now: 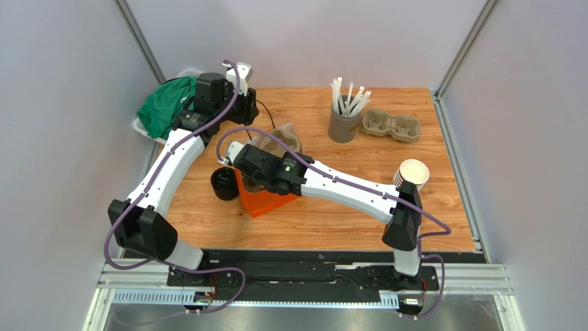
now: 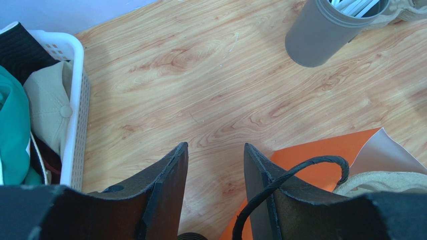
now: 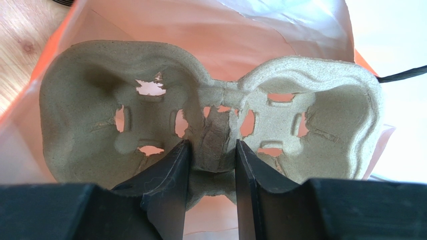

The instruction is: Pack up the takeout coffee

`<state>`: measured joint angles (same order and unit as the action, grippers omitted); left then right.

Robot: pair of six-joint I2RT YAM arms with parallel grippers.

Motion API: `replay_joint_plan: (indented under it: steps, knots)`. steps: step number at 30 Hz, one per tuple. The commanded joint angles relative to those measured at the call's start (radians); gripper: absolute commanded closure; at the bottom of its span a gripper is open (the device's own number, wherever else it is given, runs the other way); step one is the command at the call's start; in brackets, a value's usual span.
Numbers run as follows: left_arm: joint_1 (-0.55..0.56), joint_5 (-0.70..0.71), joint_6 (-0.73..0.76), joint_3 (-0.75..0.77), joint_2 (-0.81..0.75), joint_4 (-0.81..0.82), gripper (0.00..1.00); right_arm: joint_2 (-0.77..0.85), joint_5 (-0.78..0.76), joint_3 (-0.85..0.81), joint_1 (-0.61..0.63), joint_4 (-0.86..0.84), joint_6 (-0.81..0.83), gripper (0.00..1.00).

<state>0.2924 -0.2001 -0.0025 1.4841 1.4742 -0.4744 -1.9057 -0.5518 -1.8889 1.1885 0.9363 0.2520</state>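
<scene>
Underneath, wooden table [image 1: 331,221], lilac walls [image 1: 310,34].

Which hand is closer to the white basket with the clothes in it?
Left. The left hand hovers just beside the basket; the right hand is farther off, gripping a cardboard cup tray at the orange bag.

We saw a light wooden desk [image 1: 331,224] enclosed by plain pale lilac walls [image 1: 310,41]. Slim aluminium posts [image 1: 141,41] rose at its two far corners. A black strip [image 1: 310,256] and a metal rail [image 1: 483,279] ran along its near edge. Lighting was soft and even.
</scene>
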Motion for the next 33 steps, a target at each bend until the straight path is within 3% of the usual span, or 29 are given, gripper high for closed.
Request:
replay_joint_plan:
  steps: [1, 13, 20, 33]
  knots:
    - [-0.006, 0.005, -0.017, 0.002, 0.001, 0.034, 0.46, -0.027, 0.058, -0.03, -0.026, 0.044, -0.077, 0.74]
    - [-0.006, 0.028, -0.019, -0.002, -0.002, 0.04, 0.46, 0.039, 0.13, -0.061, -0.082, 0.038, -0.14, 0.73]
    - [-0.006, 0.036, -0.031, 0.01, -0.022, 0.033, 0.75, 0.062, 0.2, -0.053, -0.113, 0.036, -0.16, 0.73]
    - [-0.006, 0.015, -0.014, 0.039, -0.087, -0.001, 0.8, 0.056, 0.266, -0.105, -0.141, 0.068, -0.16, 0.72]
